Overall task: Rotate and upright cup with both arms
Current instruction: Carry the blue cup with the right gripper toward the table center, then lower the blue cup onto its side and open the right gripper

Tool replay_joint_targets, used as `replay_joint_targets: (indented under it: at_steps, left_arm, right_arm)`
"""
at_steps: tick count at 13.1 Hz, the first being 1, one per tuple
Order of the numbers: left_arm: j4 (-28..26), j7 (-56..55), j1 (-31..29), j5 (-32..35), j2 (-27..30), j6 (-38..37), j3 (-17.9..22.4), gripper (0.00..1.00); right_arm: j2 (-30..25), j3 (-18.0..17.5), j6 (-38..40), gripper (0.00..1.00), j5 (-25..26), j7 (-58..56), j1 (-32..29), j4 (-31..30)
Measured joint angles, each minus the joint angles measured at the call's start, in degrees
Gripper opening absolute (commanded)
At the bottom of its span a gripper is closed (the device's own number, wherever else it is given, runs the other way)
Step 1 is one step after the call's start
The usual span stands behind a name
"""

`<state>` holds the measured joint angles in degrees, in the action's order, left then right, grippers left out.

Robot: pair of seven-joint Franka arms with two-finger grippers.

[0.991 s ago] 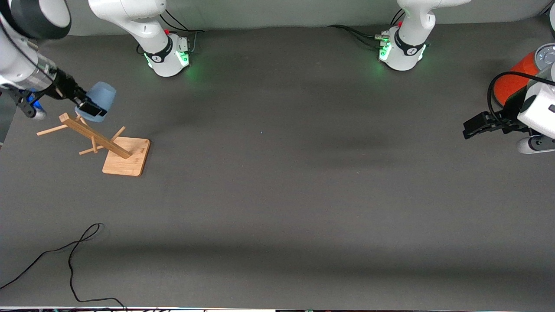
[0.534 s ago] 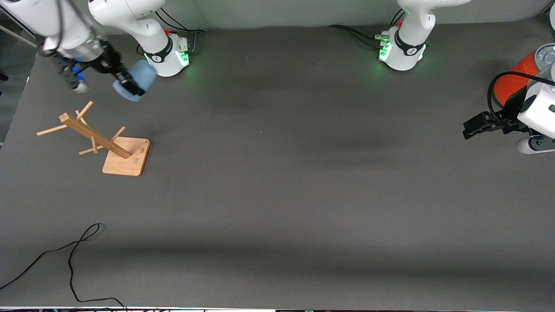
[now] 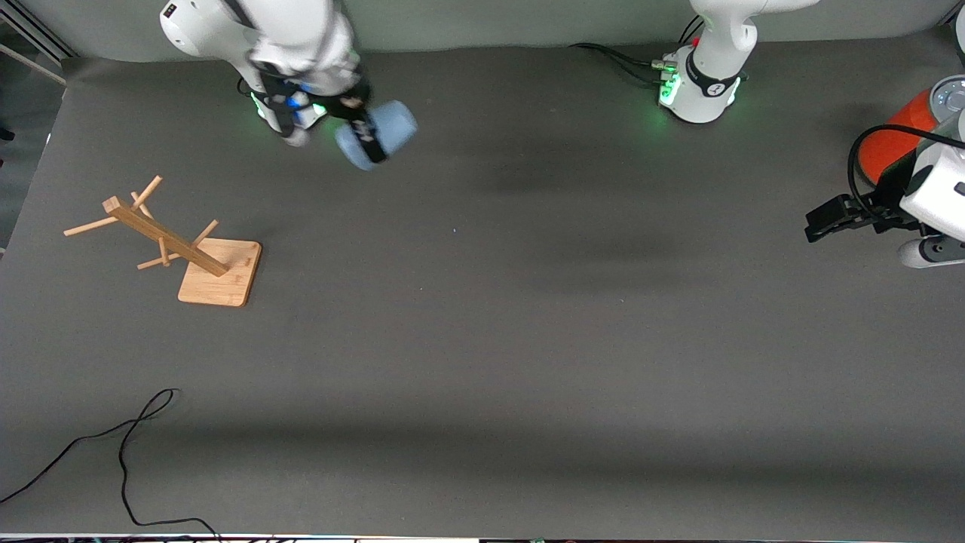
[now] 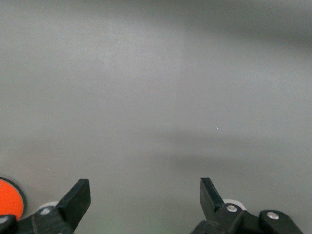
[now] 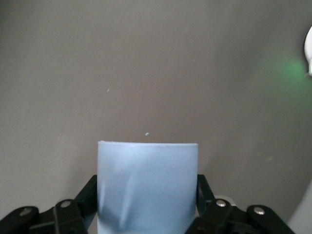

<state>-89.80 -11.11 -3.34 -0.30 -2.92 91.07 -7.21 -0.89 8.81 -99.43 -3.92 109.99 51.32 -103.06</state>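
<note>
A wooden rack with pegs stands on its square base, a loose black cable nearer the camera than it, and an orange-red can well apart toward the left arm's end.

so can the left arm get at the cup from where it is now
Probably not yet. The cup is shut in the right gripper in the air near the right arm's base, while the open left gripper waits at the left arm's end; nothing stands between them.

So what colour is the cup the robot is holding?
Pale blue, plain all over. The cup shows best in the right wrist view.
</note>
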Motion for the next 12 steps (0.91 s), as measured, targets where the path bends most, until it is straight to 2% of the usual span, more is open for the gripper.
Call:
replay_joint_targets:
  at_steps: [3,7,9,12]
  left_arm:
    - [0.02,0.0,0.0,0.0,0.0,0.0,0.0,1.0]
    - [0.04,0.0,0.0,-0.01,0.0,0.0,0.01,1.0]
    - [0.05,0.0,0.0,-0.01,0.0,0.0,0.02,1.0]
    - [0.06,0.0,0.0,-0.01,0.0,0.0,0.02,1.0]
  right_arm:
    - [15.0,-0.03,-0.41,0.35,-1.22,8.31,3.43,14.31]
    - [31.53,-0.07,-0.73,0.31,-1.7,20.23,6.18,29.05]
    - [38.5,-0.08,-2.89,0.31,-1.71,25.0,7.57,34.0]
    - [46.75,-0.07,-9.5,0.31,-1.3,30.89,9.91,36.63]
